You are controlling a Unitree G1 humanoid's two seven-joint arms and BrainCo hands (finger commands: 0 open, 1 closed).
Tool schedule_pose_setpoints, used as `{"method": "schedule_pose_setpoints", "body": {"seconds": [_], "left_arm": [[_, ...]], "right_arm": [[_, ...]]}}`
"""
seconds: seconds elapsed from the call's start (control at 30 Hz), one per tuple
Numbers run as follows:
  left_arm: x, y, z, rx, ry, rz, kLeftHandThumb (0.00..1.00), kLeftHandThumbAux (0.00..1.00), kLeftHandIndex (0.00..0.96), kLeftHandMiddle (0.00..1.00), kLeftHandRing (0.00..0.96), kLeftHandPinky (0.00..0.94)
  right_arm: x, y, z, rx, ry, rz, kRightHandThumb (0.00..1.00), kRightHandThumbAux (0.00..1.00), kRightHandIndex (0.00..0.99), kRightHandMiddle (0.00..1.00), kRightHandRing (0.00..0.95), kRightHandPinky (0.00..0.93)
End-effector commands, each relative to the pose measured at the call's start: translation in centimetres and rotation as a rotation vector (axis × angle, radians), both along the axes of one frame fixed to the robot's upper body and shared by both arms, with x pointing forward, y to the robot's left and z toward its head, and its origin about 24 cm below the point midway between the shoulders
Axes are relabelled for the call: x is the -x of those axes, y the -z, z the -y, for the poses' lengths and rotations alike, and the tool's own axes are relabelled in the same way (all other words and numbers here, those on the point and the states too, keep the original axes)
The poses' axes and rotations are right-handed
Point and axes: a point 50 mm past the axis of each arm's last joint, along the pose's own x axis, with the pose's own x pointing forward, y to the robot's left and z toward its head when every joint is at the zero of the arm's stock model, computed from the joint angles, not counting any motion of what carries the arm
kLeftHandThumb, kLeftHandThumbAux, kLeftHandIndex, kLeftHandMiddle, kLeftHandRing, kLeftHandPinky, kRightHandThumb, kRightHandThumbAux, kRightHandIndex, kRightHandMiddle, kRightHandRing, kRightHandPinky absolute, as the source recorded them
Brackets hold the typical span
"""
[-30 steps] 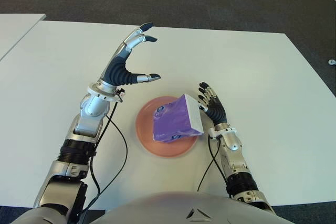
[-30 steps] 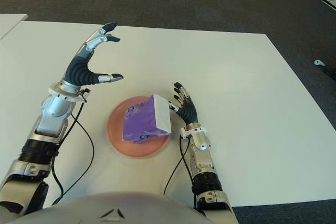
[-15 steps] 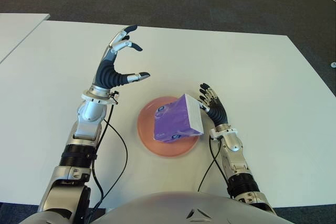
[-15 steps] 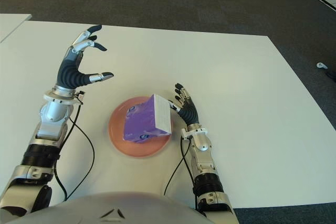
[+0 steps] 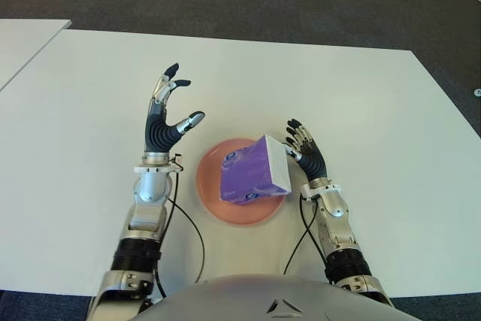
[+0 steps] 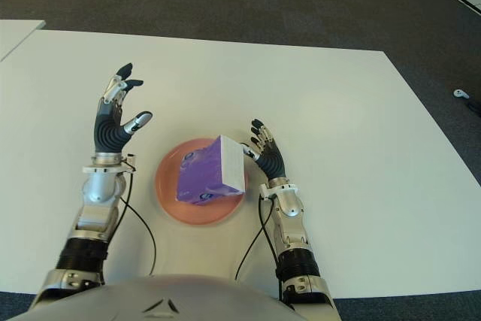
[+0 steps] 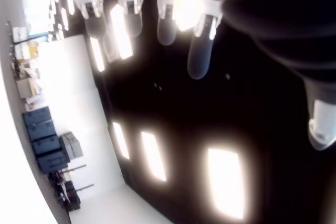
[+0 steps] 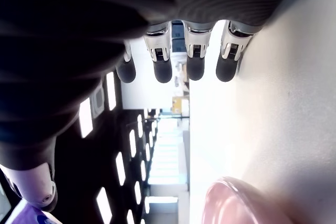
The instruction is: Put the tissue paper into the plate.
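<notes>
I see the tissue pack on the pink plate (one edge propped up), my right hand just beside it and my left hand raised, fingers spread, so a bump could knock it onto the table.

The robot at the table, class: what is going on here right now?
The purple tissue pack already lies in the pink plate on the white table, tilted, with one edge over the plate's right rim. Neither hand holds it. The left hand is raised, fingers spread open, to the left of the plate. The right hand shows just right of the pack, fingers open; whether it touches the pack cannot be told. The placing looks done.
</notes>
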Motion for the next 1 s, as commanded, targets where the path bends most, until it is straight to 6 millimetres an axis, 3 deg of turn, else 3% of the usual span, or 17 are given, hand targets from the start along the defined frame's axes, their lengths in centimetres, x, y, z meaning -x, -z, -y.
{"method": "schedule_pose_setpoints", "body": {"seconds": [0.03,0.17,0.43,0.67,1.0], "left_arm": [[-0.1,0.8,1.1,0.096,-0.031,-0.009,0.0,0.462,0.28,0.144,0.035,0.0],[0.7,1.7,1.9,0.141,-0.052,-0.026,0.0,0.489,0.258,0.15,0.05,0.0],[0.9,2.2,1.5,0.134,-0.075,-0.08,0.0,0.504,0.206,0.133,0.049,0.0],[1.5,3.4,0.8,0.189,-0.064,-0.166,0.0,0.491,0.073,0.049,0.004,0.0],[1.9,4.1,1.0,0.19,-0.06,-0.194,0.0,0.506,0.024,0.005,0.0,0.0]], "right_arm": [[3.8,5.5,0.5,-0.074,0.031,-0.316,0.001,0.562,0.0,0.002,0.0,0.0],[3.6,5.4,0.4,-0.131,0.034,-0.311,0.0,0.528,0.0,0.0,0.0,0.0],[3.6,5.3,0.4,-0.158,0.04,-0.305,0.0,0.5,0.0,0.0,0.0,0.0],[3.7,5.3,0.4,-0.182,0.036,-0.296,0.0,0.483,0.0,0.0,0.0,0.0],[3.7,5.5,0.3,-0.254,0.038,-0.309,0.0,0.501,0.0,0.002,0.0,0.0]]}}
